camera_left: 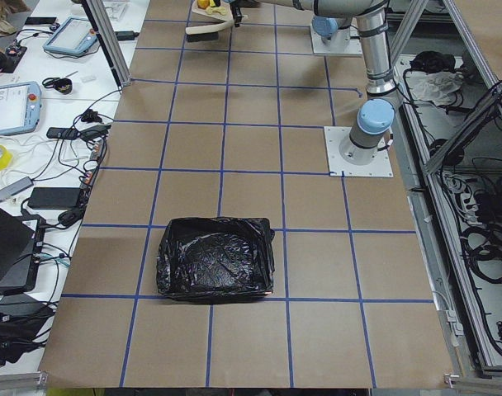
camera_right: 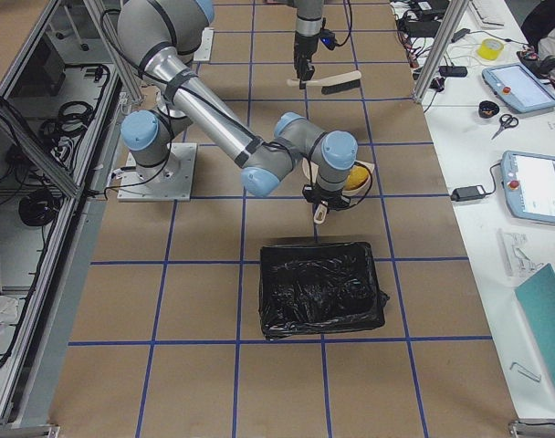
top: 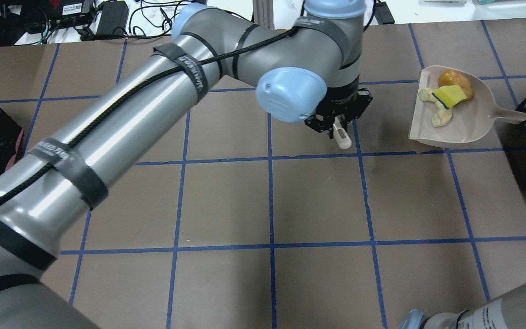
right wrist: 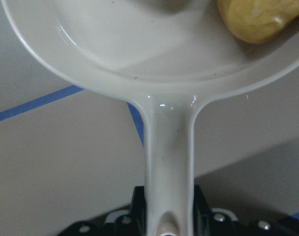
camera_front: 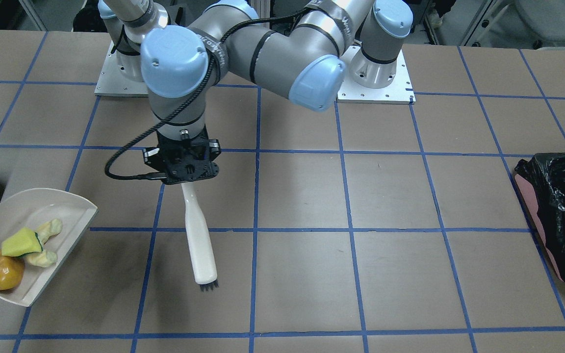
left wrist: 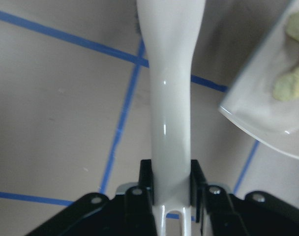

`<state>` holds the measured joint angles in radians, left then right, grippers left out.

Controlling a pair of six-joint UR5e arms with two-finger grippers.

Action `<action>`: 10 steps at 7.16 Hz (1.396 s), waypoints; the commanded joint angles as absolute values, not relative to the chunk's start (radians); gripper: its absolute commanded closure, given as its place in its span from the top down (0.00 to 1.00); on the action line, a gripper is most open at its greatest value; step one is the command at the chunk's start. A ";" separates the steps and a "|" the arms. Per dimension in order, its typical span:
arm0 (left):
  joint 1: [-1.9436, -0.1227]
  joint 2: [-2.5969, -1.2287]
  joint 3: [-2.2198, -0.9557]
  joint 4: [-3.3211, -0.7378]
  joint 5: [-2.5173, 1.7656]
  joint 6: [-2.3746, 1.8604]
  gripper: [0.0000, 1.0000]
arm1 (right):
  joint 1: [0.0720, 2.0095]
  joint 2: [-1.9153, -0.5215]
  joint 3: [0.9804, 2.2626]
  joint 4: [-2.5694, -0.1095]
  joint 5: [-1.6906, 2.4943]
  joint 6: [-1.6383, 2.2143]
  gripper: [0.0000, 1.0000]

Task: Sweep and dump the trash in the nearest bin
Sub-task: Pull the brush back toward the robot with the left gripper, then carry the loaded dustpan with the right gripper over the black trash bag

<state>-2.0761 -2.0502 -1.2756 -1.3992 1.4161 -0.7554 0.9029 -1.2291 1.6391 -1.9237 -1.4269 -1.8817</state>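
At the lower left of the front-facing view we see the dustpan (camera_front: 74,211), and all the trash lies inside it. The orange-brown lump (camera_front: 2,269) sits at the pan's lower corner. The yellow-green sponge block (camera_front: 20,242) is just above it and touches it. The pale yellow peel piece (camera_front: 53,227) curves under the sponge block.

The right gripper (right wrist: 169,214) is clamped on the dustpan's handle, one finger on each side, as its wrist view shows from above the pan. In the right side view the pan hangs just above the bin (camera_right: 323,297) in the frame, near its upper rim. We cannot tell whether the pan reaches over the opening.

Near the centre left of the front-facing view, the left gripper (camera_front: 187,177) points down at the table (camera_front: 410,274). It grips the end of the white brush (camera_front: 198,240). The brush handle runs toward the bottom of the frame, with a short tuft of dark bristles at its far tip. We cannot tell whether the brush touches the table. It is well apart from the dustpan.

At the right edge of that view stands a pink bin (camera_front: 525,193) lined with a crinkled black bag, far from both grippers.
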 commanded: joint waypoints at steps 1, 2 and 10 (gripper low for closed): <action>-1.981 -1.933 -1.443 -1.442 1.436 -0.577 0.00 | 0.891 -1.284 1.617 -1.862 -1.329 -1.881 0.00; -1.967 -1.880 -1.542 -1.434 1.436 -0.490 0.00 | 0.881 -1.298 1.602 -1.846 -1.283 -1.881 0.00; -2.052 -1.746 -1.924 -1.239 1.405 -0.433 0.00 | 0.838 -1.302 1.497 -1.743 -1.377 -1.883 0.00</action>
